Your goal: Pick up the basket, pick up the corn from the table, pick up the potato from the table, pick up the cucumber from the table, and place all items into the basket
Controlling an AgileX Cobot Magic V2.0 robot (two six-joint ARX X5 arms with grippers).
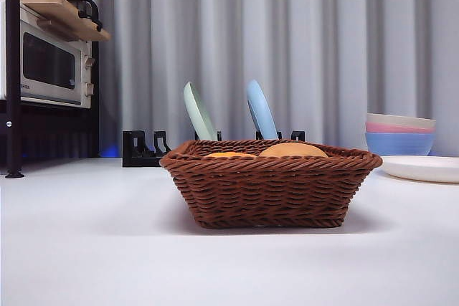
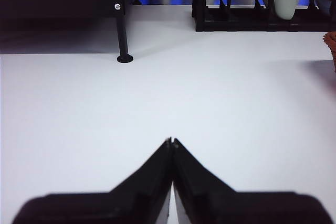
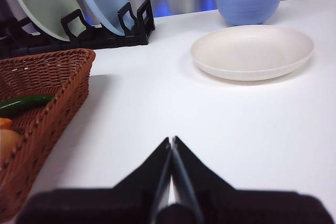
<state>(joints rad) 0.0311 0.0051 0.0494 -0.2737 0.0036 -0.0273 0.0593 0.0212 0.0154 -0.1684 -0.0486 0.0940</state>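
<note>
The brown wicker basket (image 1: 269,185) stands on the white table (image 1: 86,249) in the front view. Above its rim show the tan dome of the potato (image 1: 292,150) and an orange edge of the corn (image 1: 229,155). The right wrist view shows the basket (image 3: 50,85) beside my right gripper (image 3: 171,141), which is shut and empty over bare table. Inside lie the green cucumber (image 3: 23,103), an orange bit of corn (image 3: 4,123) and the pale potato (image 3: 7,142). My left gripper (image 2: 171,142) is shut and empty over bare table, with the basket's corner (image 2: 331,43) far off.
A toaster oven (image 1: 46,66) sits in a black stand (image 1: 13,105) at the back left. Behind the basket a black dish rack (image 1: 143,150) holds a green plate (image 1: 199,112) and a blue plate (image 1: 261,111). Stacked bowls (image 1: 399,134) and a white plate (image 1: 423,168) are at the right.
</note>
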